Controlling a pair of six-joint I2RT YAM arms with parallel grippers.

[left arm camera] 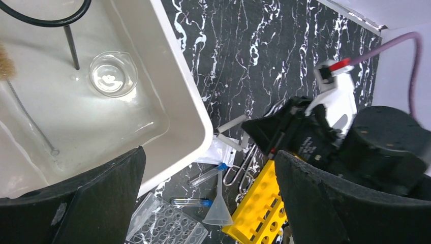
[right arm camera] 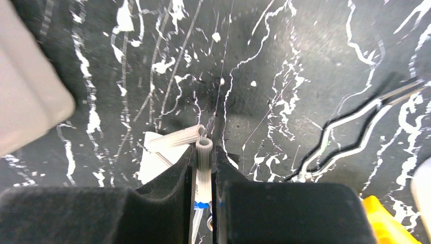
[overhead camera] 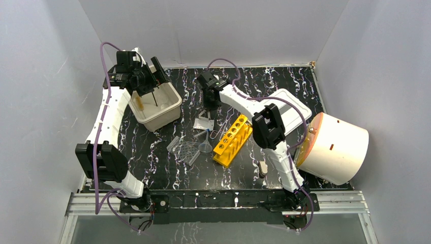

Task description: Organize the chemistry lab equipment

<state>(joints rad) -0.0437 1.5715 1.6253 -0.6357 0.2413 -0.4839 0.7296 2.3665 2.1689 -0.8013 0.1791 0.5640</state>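
No text, label, brand or number can be read in any view. In the left wrist view, a short line of small white print sits on the black wrist housing (left arm camera: 310,145) just behind the right gripper (left arm camera: 252,131), but it is too small and blurred to make out. The ribbed tube (right arm camera: 204,161) pinched between that gripper's fingers partly hides the blue cap of a tube lying on the table beyond. Whether the cap bears any letters or figures cannot be told.
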